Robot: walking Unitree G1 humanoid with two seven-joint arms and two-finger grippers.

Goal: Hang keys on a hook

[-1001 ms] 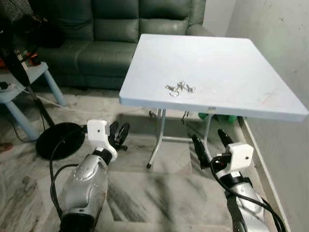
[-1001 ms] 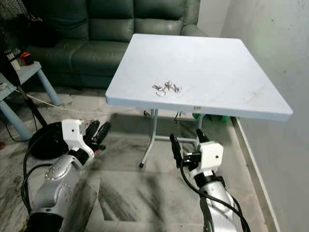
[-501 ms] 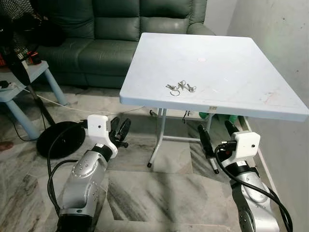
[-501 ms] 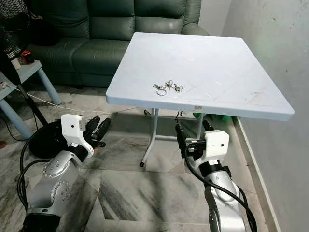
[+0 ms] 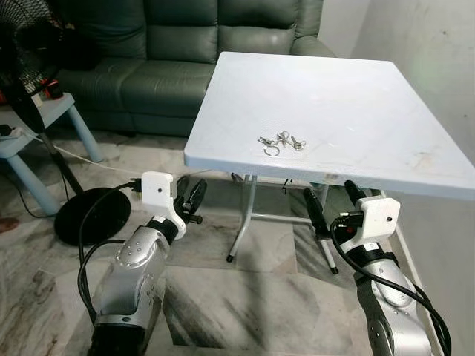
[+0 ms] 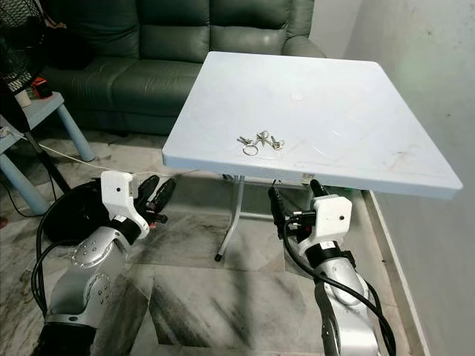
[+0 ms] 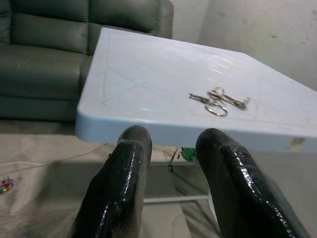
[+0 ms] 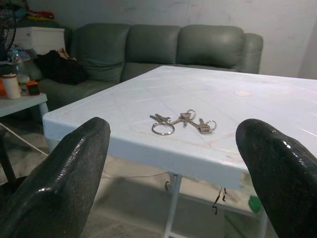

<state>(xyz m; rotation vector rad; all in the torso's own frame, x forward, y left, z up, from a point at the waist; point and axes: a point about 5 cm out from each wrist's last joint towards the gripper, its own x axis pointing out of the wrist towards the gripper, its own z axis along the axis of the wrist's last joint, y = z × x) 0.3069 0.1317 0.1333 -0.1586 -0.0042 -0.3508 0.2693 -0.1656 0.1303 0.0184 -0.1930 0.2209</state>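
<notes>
A bunch of silver keys (image 5: 278, 142) on rings lies near the front edge of the white folding table (image 5: 356, 89). Both grippers are above and in front of that edge. My left gripper (image 5: 189, 199) is left of the table, its fingers a little apart with nothing between them. My right gripper (image 5: 330, 196) sits in front of and above the table's front edge, right of the keys, wide open and empty. The left wrist view looks slightly down at the keys (image 7: 218, 100) over the table rim. From the right wrist, the keys (image 8: 182, 121) show between the spread fingers (image 8: 74, 163).
A dark green sofa (image 5: 171, 44) stands behind the table. At the left are a fan with a round black base (image 5: 89, 215) and a small light-blue table (image 5: 33, 133). A wall (image 5: 438, 59) runs along the right. The metal table legs (image 5: 241, 222) stand on marble floor.
The view has shifted slightly and come closer to the table. The right gripper has risen; the left gripper has also come up a little.
</notes>
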